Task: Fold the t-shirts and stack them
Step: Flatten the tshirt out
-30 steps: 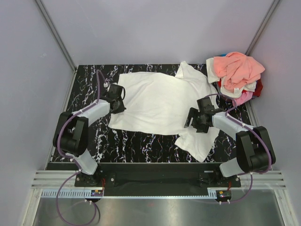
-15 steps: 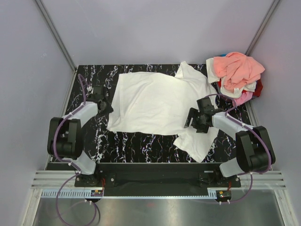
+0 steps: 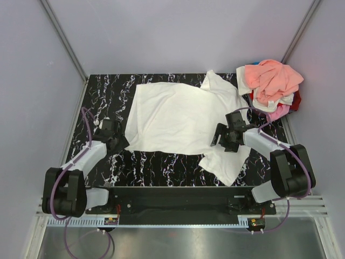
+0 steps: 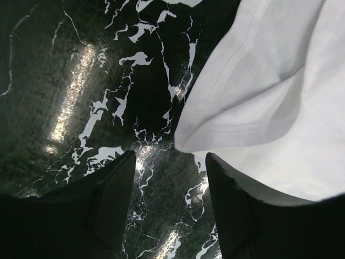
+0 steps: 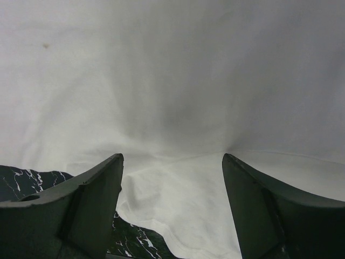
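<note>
Black marbled tabletop (image 3: 102,91) carries a white t-shirt (image 3: 178,116) spread out; left jaws stand apart beside its near-left corner, right jaws apart over its right side.

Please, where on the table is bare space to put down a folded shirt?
Bare marble lies at the far left of the table, beside the white shirt, and in the near strip between its hem and the arm bases; the left gripper, open, hangs over that strip's left end. The right is crowded: shirt pile, right gripper, a sleeve.
</note>
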Robot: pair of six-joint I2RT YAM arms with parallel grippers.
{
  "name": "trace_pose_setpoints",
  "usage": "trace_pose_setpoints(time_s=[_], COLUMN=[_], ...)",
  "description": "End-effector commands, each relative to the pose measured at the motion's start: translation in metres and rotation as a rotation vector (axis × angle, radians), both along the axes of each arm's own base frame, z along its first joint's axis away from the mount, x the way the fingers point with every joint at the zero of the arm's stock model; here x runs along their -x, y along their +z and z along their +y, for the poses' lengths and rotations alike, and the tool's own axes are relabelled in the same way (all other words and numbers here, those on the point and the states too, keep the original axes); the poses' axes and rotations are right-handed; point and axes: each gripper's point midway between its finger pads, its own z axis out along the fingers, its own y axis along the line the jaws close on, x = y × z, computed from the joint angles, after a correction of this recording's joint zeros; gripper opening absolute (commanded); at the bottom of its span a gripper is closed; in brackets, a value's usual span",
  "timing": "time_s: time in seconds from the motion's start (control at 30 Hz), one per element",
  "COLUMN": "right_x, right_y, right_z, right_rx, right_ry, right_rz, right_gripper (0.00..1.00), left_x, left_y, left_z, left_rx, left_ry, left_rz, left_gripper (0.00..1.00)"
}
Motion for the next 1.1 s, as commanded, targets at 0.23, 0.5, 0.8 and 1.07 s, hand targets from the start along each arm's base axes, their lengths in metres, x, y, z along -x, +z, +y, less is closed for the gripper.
trace_pose_setpoints(time_s=[0.23,0.5,0.8,1.07], right_x=[-0.005,-0.006,-0.005,0.001], right_y=[0.006,0.007,0.006,0.015], right_z=[0.009,0.009,0.009,0.002], right_rx=[-0.029,-0.031,-0.03,-0.004], right_ry=[0.04,0.042,0.044,0.044], right_rz=[-0.038,-0.041,-0.037,-0.043], right_gripper=[0.81,0.81,0.81,0.82], left_x=[-0.005,-0.017,-0.028,-0.037], left_y=[-0.012,-0.019,-0.022,-0.015], left_z=[-0.014,-0.01,-0.011,-0.008], left_rx=[0.07,0.029,0.02,-0.005], left_ry=[-0.041,-0.04,-0.067,-0.079], left_rz=[-0.027,0.02,0.026,-0.024], left_gripper=[0.55,0.54,0.31,0.0])
